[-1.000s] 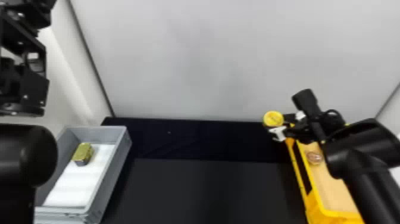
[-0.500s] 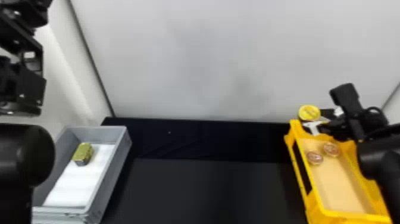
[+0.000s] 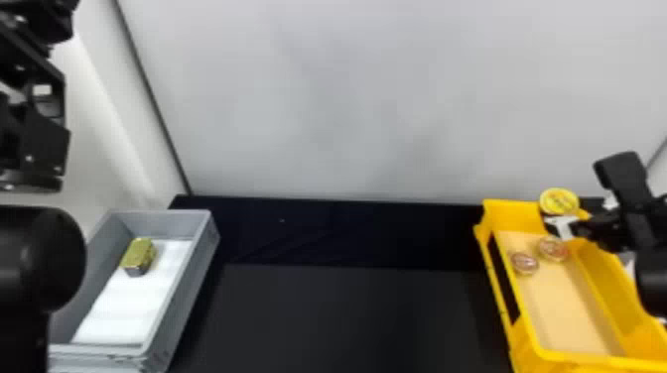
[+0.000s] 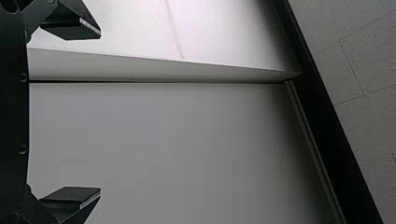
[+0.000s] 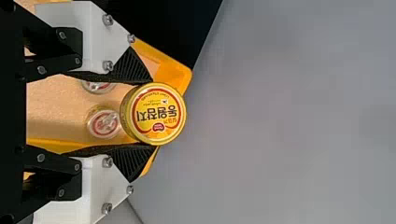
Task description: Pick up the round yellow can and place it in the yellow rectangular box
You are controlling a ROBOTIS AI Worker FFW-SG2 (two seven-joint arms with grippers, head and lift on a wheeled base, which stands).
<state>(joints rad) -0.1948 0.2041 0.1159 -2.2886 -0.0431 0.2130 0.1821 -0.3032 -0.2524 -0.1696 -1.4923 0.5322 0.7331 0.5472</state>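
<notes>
Yellow rectangular box [image 3: 556,364] on your right; your left gripper [image 3: 47,22] raised, spread wide, holding nothing; your right gripper [image 3: 561,219] at the box's far rim, fingers part-open, gripping the round yellow can [image 3: 559,200] between their tips.

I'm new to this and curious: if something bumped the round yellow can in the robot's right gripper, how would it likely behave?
The round yellow can looks metal and rigid, so it probably wouldn't bend. Its curved side might turn or slip, though black ribbed fingers of the right gripper press both sides. On its edge, it could roll.
</notes>
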